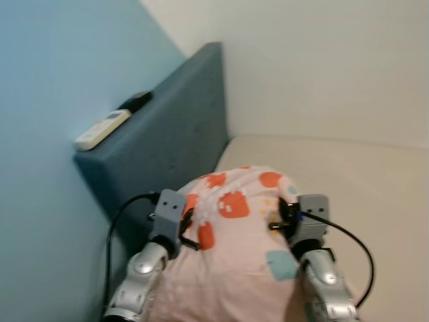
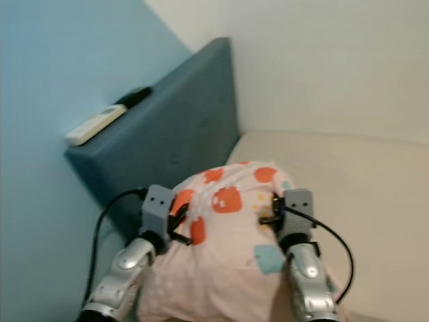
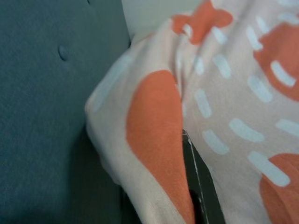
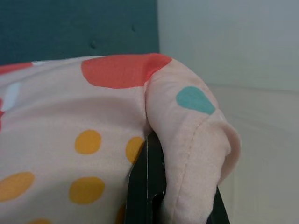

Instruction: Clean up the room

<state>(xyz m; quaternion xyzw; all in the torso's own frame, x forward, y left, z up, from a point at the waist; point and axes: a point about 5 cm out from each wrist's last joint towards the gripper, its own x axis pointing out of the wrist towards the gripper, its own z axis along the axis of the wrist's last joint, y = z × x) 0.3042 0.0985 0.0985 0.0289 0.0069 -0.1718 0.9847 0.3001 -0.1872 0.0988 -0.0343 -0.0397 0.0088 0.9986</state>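
You're holding the pillow (image 1: 234,248) between both arms: left gripper (image 1: 188,228) jaws pinching its left edge, right gripper (image 1: 280,220) pinching the right corner. Long axis runs away from you. Headboard (image 1: 177,134) sits ahead-left, mattress (image 1: 362,194) straight ahead; push forward.

Two silver metallic arms, grey boxy wrist blocks, looping black cables, black-fingered left tool (image 1: 190,228), right tool (image 1: 280,218)

cream bed (image 1: 375,181), patterned pillow (image 1: 234,255) on it
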